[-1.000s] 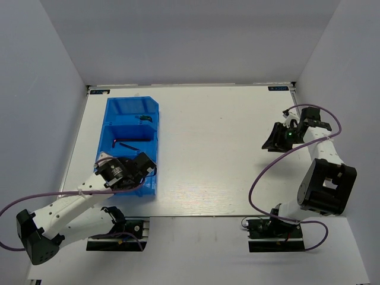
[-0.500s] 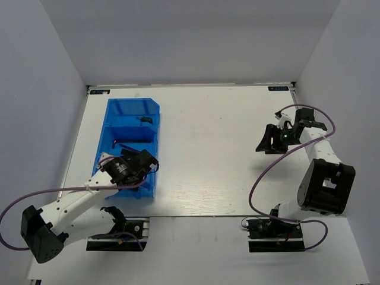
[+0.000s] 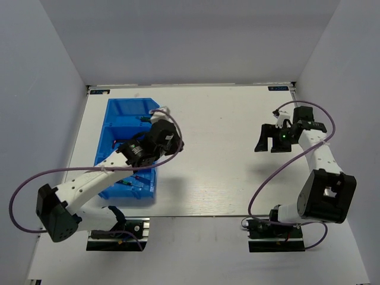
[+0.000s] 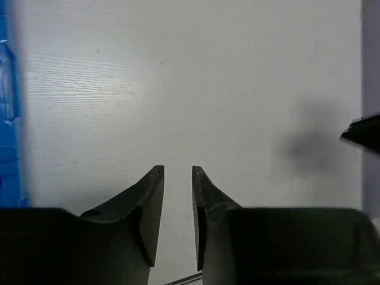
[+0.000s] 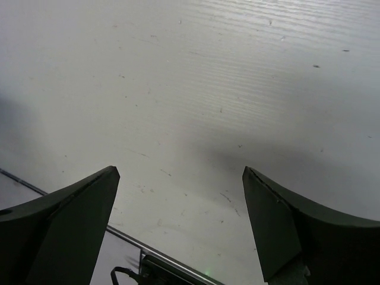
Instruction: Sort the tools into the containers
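The containers are one blue bin point(image 3: 113, 127) with several compartments at the table's left; a strip of it shows in the left wrist view point(image 4: 8, 148). A small dark tool point(image 3: 143, 119) lies in its far compartment; the arm hides most of the others. My left gripper point(image 3: 169, 141) hangs over the bin's right rim and points out across the bare white table. Its jaws point(image 4: 177, 170) stand a narrow gap apart with nothing between them. My right gripper point(image 3: 267, 142) is far to the right, spread wide point(image 5: 181, 172) and empty above bare table.
Purple cables loop from both arms point(image 3: 261, 178). The dark tip of my right gripper point(image 4: 363, 132) shows at the right edge of the left wrist view. The arm base plates point(image 3: 276, 231) sit at the near edge, and grey walls enclose the table.
My left gripper has left the bin's near compartment and swung up and right to the bin's rim, its jaws wider than half a second ago. The right gripper has opened wider.
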You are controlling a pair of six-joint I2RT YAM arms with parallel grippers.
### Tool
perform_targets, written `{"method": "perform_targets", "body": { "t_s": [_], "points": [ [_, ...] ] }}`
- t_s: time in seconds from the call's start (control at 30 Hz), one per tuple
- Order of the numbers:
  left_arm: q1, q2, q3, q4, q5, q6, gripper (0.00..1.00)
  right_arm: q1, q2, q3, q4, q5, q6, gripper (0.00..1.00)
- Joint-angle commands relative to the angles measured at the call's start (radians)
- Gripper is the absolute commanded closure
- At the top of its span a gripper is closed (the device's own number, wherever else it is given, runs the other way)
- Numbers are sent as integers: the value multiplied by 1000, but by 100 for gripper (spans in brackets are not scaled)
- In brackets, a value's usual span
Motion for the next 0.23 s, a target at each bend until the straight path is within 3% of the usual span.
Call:
{"method": "perform_targets", "body": {
  "t_s": [0.0,0.03,0.07,0.2],
  "points": [
    [-6,80,28,95,201,459,59,3,-73,31,40,77,8,9],
    [-6,94,39,76,191,511,17,6,-94,17,46,76,11,9],
    [-6,94,39,65,179,523,2,3,-117,2,58,70,13,9],
    [-6,21,4,132,139,569,0,0,-197,-67,130,47,29,9]
  ]
}}
